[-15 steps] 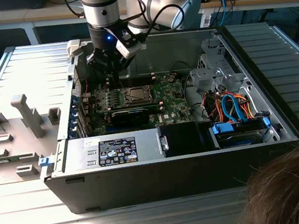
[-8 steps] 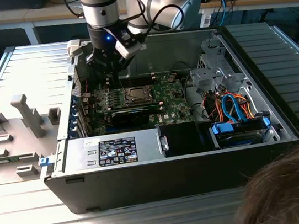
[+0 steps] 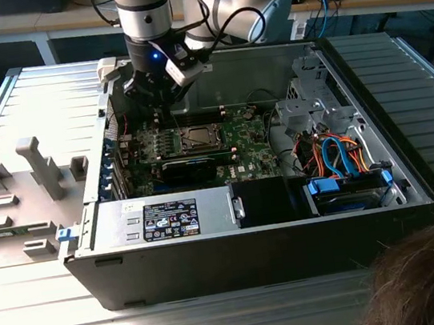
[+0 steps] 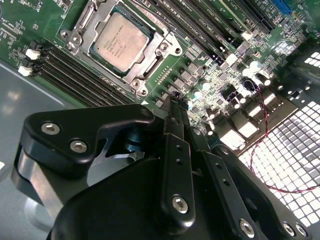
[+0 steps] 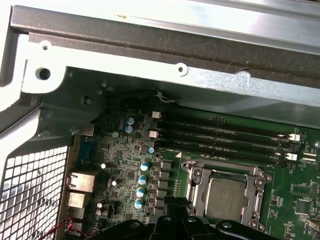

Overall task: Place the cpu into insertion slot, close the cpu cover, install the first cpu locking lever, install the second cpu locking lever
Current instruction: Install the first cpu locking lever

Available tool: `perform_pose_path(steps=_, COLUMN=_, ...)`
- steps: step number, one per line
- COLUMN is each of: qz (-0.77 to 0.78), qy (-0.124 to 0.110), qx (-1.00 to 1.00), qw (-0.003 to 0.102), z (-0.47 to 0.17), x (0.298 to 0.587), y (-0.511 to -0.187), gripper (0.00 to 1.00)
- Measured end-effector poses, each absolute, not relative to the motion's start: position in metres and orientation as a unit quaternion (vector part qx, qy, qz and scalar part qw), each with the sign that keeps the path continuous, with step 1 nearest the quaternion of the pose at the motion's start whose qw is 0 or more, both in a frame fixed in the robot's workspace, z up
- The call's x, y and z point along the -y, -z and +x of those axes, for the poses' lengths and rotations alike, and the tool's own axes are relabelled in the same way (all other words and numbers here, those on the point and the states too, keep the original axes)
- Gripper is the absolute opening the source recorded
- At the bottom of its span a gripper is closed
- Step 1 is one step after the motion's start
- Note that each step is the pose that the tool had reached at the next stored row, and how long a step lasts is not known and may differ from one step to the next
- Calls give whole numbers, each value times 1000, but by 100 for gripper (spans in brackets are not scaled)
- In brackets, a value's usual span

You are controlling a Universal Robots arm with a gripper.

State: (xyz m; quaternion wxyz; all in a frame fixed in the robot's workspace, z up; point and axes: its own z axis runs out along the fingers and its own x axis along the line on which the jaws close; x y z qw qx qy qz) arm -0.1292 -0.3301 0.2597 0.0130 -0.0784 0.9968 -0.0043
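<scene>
Dull silver square cpu (image 4: 121, 41), socketed

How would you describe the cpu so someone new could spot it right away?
Look inside the open computer case at the green motherboard. Beside the long black memory slots sits a square silver-rimmed socket. The cpu lies in it: the one flat, dull silver-grey square there.
</scene>
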Motion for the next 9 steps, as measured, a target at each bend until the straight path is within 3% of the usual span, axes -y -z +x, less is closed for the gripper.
perform_pose_path(steps=9, qz=-78, qy=4, qx=-997, qw=13, z=-132, x=330, y=-259, gripper=11)
